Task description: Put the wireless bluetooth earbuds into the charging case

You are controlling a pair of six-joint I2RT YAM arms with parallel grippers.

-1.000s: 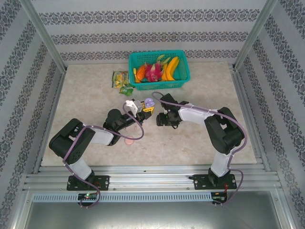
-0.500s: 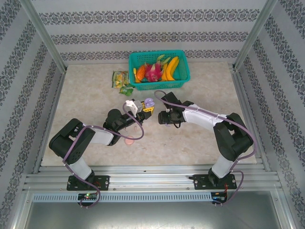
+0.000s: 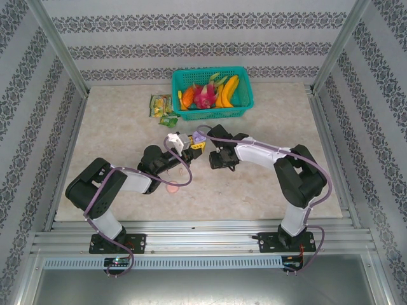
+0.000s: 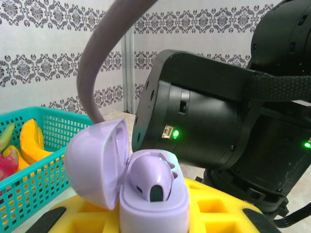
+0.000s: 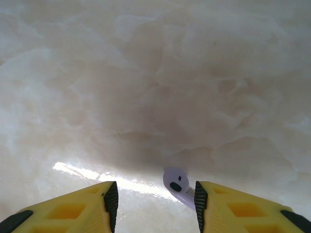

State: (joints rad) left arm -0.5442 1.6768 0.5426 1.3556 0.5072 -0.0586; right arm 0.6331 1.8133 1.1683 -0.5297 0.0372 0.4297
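The lilac charging case (image 4: 153, 206) stands with its lid (image 4: 95, 162) swung open to the left, and one lilac earbud (image 4: 150, 177) is seated in it. My left gripper (image 3: 196, 141) is shut on the case, whose base sits between the yellow fingers (image 4: 218, 213). A second lilac earbud (image 5: 175, 182) lies on the marble table between the fingers of my right gripper (image 5: 154, 196), close to the right finger. That gripper is open and points down just right of the case (image 3: 199, 136).
A teal basket (image 3: 212, 112) of toy fruit stands at the back, with snack packets (image 3: 161, 105) to its left. A round pink case (image 3: 172, 187) lies near the left forearm. The right arm's black wrist (image 4: 194, 116) looms right behind the held case.
The right gripper's jaws have narrowed somewhat. The right arm's elbow swung out to the right and came back, the wrist staying by the case. The left arm has not moved.
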